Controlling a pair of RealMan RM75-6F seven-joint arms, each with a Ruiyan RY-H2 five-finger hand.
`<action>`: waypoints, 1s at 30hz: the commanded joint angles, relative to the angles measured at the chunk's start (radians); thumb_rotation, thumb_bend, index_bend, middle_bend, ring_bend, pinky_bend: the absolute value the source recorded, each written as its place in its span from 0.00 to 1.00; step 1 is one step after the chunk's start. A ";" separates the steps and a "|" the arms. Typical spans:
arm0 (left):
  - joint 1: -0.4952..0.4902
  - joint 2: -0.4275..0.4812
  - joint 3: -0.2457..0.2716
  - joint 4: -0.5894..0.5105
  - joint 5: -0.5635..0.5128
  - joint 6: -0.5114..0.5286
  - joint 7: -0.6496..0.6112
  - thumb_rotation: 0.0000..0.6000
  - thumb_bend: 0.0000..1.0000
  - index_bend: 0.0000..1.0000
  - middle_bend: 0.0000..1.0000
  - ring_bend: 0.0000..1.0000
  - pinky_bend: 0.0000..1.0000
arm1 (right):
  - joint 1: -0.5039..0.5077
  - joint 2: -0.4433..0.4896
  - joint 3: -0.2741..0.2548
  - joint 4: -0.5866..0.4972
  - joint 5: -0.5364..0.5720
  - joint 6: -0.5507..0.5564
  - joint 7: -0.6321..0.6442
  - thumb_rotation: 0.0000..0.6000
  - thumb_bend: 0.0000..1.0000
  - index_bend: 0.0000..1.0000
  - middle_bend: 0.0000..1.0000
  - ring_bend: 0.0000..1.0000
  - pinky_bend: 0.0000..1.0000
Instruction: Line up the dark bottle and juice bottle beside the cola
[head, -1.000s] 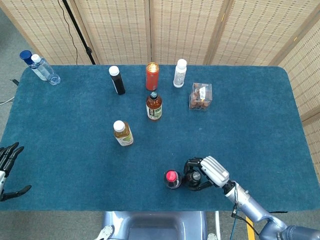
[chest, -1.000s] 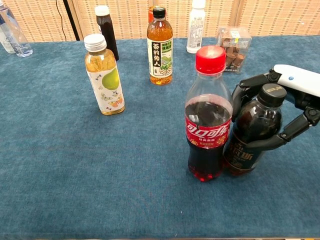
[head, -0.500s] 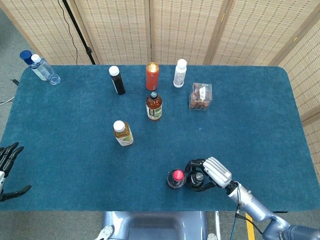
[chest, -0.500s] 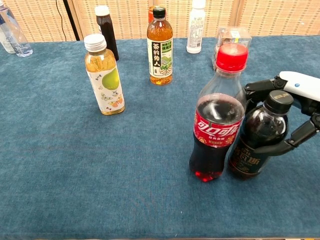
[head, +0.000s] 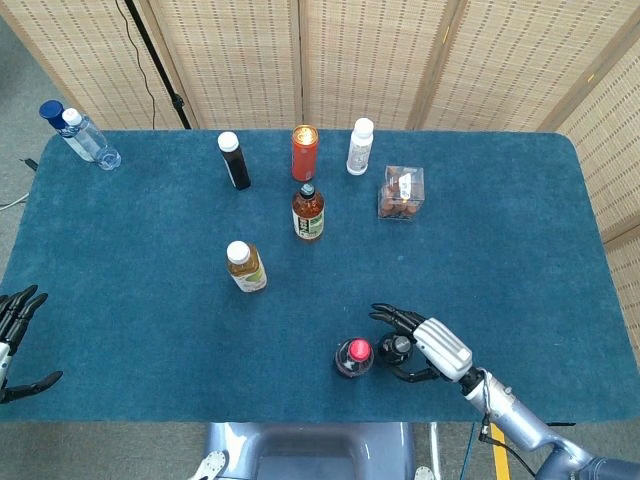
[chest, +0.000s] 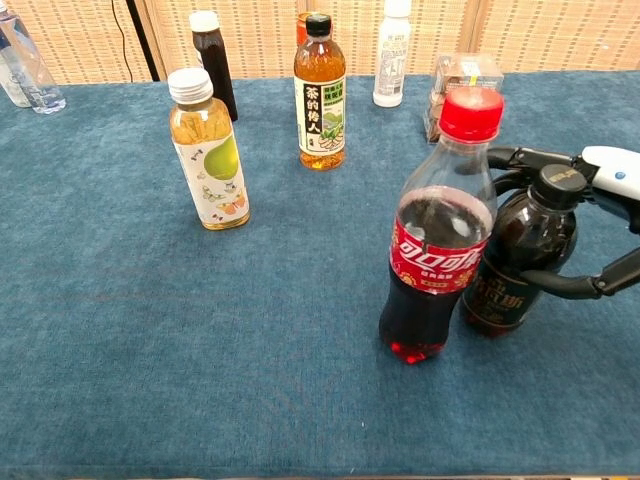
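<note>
The cola (head: 355, 356) (chest: 437, 230), red-capped, stands near the table's front edge. The dark bottle (head: 398, 348) (chest: 520, 258) with a black cap stands upright right against the cola's right side. My right hand (head: 437, 346) (chest: 605, 225) is just right of the dark bottle. Its fingers (chest: 520, 157) are stretched out behind the bottle's neck and its thumb lies low beside it, no longer wrapped round it. The juice bottle (head: 245, 267) (chest: 207, 150), pear-labelled with a white cap, stands alone to the left. My left hand (head: 15, 340) hangs open off the table's left front corner.
A tea bottle (head: 308, 212) (chest: 320, 95) stands mid-table. Along the back are a small dark white-capped bottle (head: 234, 160) (chest: 210, 60), a red can (head: 304, 152), a white bottle (head: 360, 146) (chest: 390, 55) and a clear box (head: 402, 193) (chest: 462, 80). A water bottle (head: 88, 138) lies far left.
The right hand's fingers have opened off the dark bottle and the hand has drawn back to the right. Before that, both bottles shifted slightly right. The left hand has not moved.
</note>
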 joint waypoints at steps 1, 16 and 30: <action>0.000 0.000 -0.001 0.001 -0.001 0.001 -0.003 1.00 0.00 0.00 0.00 0.00 0.00 | -0.009 0.010 0.005 -0.018 0.006 0.013 -0.016 1.00 0.42 0.08 0.06 0.16 0.20; 0.005 0.002 0.003 0.003 0.008 0.013 -0.008 1.00 0.00 0.00 0.00 0.00 0.00 | -0.032 0.057 -0.016 -0.104 -0.007 0.014 -0.093 1.00 0.41 0.06 0.06 0.16 0.20; 0.005 0.003 0.002 0.008 0.008 0.015 -0.014 1.00 0.00 0.00 0.00 0.00 0.00 | -0.027 0.057 -0.027 -0.097 -0.015 -0.010 -0.078 1.00 0.20 0.06 0.03 0.09 0.14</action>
